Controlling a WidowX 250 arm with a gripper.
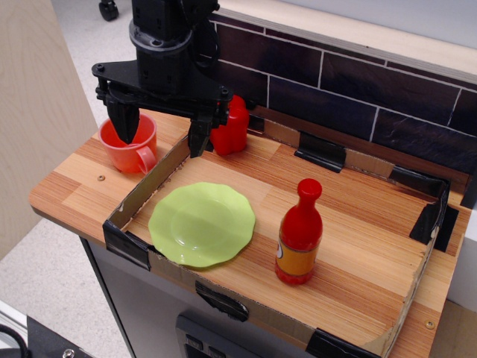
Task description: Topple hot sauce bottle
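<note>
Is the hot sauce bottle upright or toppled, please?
Upright: the bottle stands on its base, cap on top, beside the plate.

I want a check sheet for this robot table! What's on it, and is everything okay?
Surface: wooden table with a low cardboard rim taped at the corners.
Job's things: hot sauce bottle upright at centre right, not yet toppled, nothing touching it.
Clutter: green plate lying flat to the left of the bottle; orange cup outside the rim at back left; red object at the back, partly hidden.
Grippers: gripper open at back left, empty, one finger above the cup, far from the bottle.
Cables: a black cable at the bottom left corner, off the table.
Surroundings: dark tile wall behind, grey floor below.
</note>
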